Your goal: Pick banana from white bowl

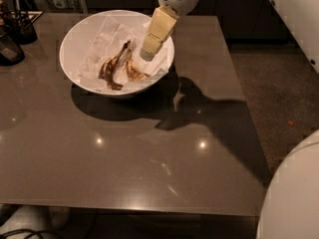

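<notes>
The white bowl [79, 39] stands on the grey table at the back left. Inside it the banana [118, 65] lies on crumpled white paper [104, 41], brown-blotched, two pieces meeting in a V. My gripper [147, 53] hangs from above over the bowl's right half, its cream-coloured fingers pointing down just right of the banana and above it, not touching it.
The grey table [124, 153] runs to a front edge near the bottom and a right edge by the dark floor. Dark containers [15, 31] stand at the far left. The robot's white body [294, 193] fills the lower right corner.
</notes>
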Controlling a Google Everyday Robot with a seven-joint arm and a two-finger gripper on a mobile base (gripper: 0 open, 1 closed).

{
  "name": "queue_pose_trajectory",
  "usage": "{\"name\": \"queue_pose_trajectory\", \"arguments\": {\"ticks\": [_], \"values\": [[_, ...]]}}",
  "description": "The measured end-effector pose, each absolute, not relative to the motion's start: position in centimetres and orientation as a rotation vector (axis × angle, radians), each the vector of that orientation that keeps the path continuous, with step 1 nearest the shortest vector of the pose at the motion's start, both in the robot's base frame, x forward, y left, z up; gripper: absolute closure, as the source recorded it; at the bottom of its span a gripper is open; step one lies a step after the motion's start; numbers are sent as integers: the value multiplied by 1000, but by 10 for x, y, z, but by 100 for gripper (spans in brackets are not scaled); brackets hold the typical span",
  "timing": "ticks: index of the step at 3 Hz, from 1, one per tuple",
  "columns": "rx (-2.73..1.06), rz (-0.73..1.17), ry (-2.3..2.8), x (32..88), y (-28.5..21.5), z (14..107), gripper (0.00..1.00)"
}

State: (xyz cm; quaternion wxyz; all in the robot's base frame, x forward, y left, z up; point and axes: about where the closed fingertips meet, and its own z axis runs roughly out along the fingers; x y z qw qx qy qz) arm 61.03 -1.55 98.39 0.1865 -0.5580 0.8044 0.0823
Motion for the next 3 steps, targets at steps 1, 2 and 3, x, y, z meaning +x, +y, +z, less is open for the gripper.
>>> {"name": "queue_pose_trajectory", "arguments": {"ticks": [1,2,3], "values": [[-1554,218,2322,614,-5,968,0],[-1552,214,2363,617,3,956,0],[-1574,197,2376,619,11,951,0]]}}
